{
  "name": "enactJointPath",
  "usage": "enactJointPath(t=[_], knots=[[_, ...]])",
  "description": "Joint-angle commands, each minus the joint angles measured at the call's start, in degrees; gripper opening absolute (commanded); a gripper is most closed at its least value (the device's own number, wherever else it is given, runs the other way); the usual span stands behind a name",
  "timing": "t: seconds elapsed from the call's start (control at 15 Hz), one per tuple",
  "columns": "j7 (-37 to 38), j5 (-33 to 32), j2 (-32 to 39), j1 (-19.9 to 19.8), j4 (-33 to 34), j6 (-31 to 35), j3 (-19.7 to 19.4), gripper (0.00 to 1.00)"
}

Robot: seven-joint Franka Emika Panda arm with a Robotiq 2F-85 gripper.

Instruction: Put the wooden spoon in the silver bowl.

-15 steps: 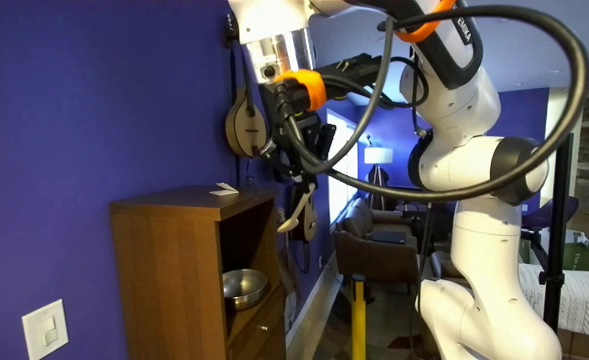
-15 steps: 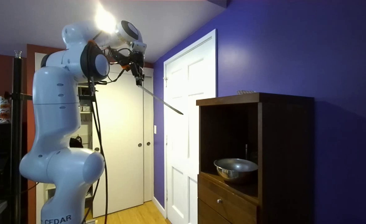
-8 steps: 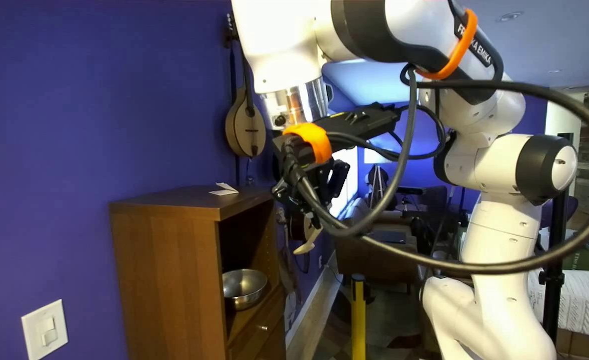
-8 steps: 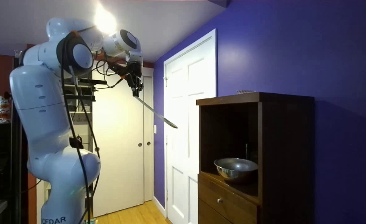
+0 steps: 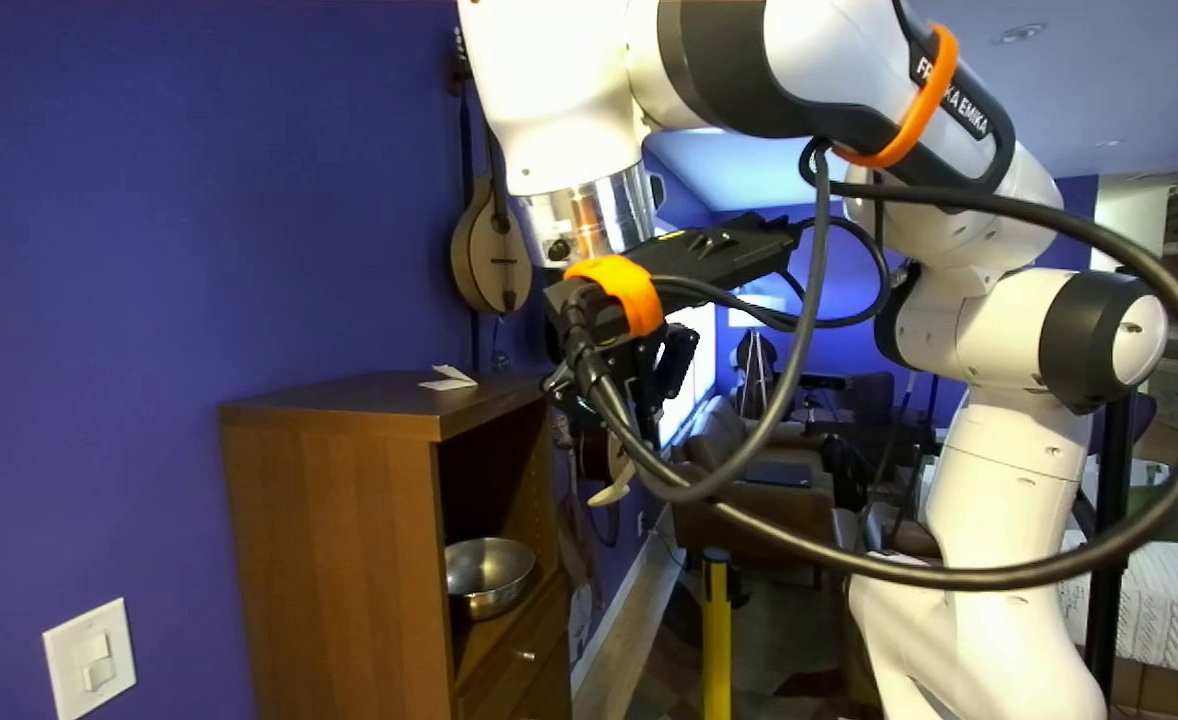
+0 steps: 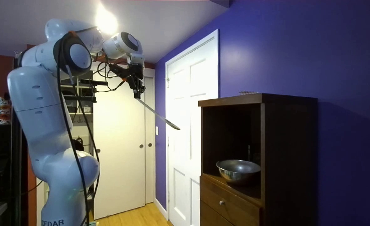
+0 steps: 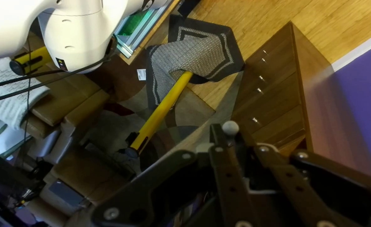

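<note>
My gripper is shut on the handle end of the wooden spoon. The spoon slopes down from the fingers, its scoop end toward the cabinet, in mid-air. In an exterior view the spoon's scoop shows under the gripper, and a cable hides part of the handle. In the wrist view the rounded end of the spoon's handle sits between the fingertips. The silver bowl stands upright in the cabinet's open compartment, lower than the spoon and apart from it. It also shows in an exterior view.
The brown wooden cabinet has a top board, side walls and drawers below the open compartment. A thin upright rod stands behind the bowl. Folded paper lies on top. String instruments hang on the wall. A yellow post stands nearby.
The gripper and spoon have come down and drawn slightly back from the cabinet, mostly in the first half second. Since then they have barely moved. The bowl has not moved.
</note>
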Motion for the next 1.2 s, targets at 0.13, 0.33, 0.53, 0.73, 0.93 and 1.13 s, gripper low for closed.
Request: enactJointPath(t=[0.13,0.33,0.53,0.73,0.93,1.13], knots=[[-1.5,1.0,-0.2,-6.2,0.3,0.2,4.6,0.03],[-6.3,0.4,-0.6,-9.9,-2.6,4.5,6.5,0.03],[-11.9,1.1,-2.5,-12.7,-8.2,12.6,6.5,0.03],[-16.7,2.2,-5.5,-15.3,-15.7,21.2,4.7,0.03],[-20.8,2.9,-8.5,-17.7,-23.4,28.7,2.7,0.03],[-25.1,2.7,-11.5,-19.9,-30.4,35.5,1.0,0.03]])
